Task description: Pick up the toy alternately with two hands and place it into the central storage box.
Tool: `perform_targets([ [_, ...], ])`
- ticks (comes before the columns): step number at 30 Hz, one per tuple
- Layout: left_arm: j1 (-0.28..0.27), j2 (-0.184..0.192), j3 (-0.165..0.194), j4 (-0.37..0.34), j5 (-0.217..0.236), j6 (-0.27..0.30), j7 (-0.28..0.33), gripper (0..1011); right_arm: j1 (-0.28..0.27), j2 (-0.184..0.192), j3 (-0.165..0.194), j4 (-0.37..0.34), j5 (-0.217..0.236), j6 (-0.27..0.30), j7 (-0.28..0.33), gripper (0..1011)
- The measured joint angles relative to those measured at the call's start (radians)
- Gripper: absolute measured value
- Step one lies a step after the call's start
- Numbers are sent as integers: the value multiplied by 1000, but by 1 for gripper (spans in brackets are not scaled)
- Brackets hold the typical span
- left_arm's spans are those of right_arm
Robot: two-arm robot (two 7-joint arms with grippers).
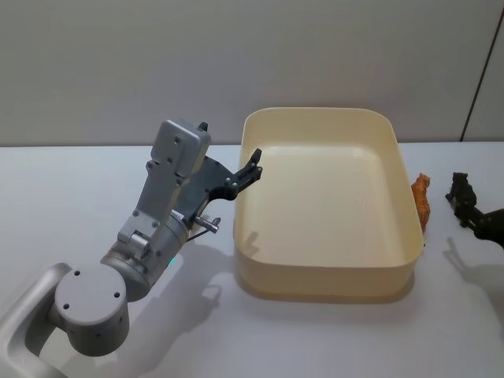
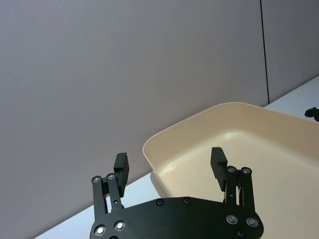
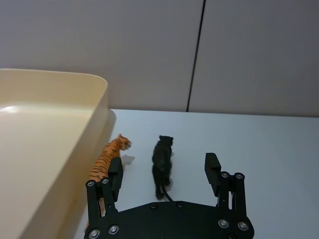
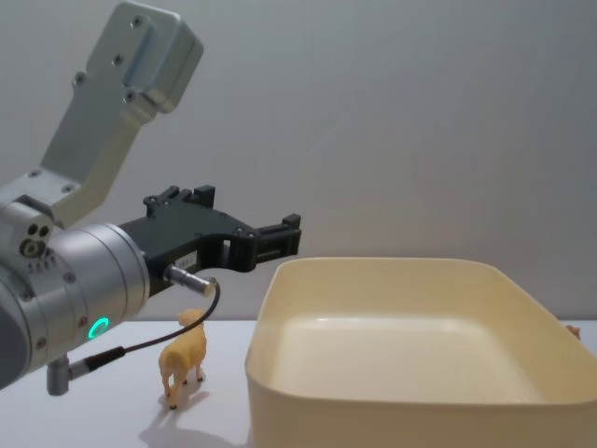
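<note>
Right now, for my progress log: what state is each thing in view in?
storage box: empty, upright on the table.
left end effector: open, empty, near the storage box's left rim.
right end effector: open, empty, close to the black toy animal.
black toy animal: standing, not gripped.
tiger toy: outside the storage box, beside its wall.
yellow toy animal: standing on the table, outside the storage box.

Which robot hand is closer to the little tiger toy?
Right. The right gripper is open just beside the tiger, outside the storage box's right wall. The left gripper is open over the box's left rim, the whole box between it and the tiger.
</note>
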Motion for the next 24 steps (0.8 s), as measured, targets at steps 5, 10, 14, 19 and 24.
perform_targets([
  [5, 0, 0, 0, 0, 0, 0, 0, 1001, 36, -11, 5, 52, -12, 25, -9, 1001],
  [10, 0, 0, 0, 0, 0, 0, 0, 1001, 85, -27, 6, 121, -31, 47, -8, 1001],
  [14, 0, 0, 0, 0, 0, 0, 0, 1001, 122, -40, 4, 176, -48, 56, 5, 1001],
  [19, 0, 0, 0, 0, 0, 0, 0, 1000, 175, -60, -5, 253, -78, 60, 33, 1001],
  [24, 0, 0, 0, 0, 0, 0, 0, 1001, 227, -82, -16, 333, -108, 58, 61, 1001],
])
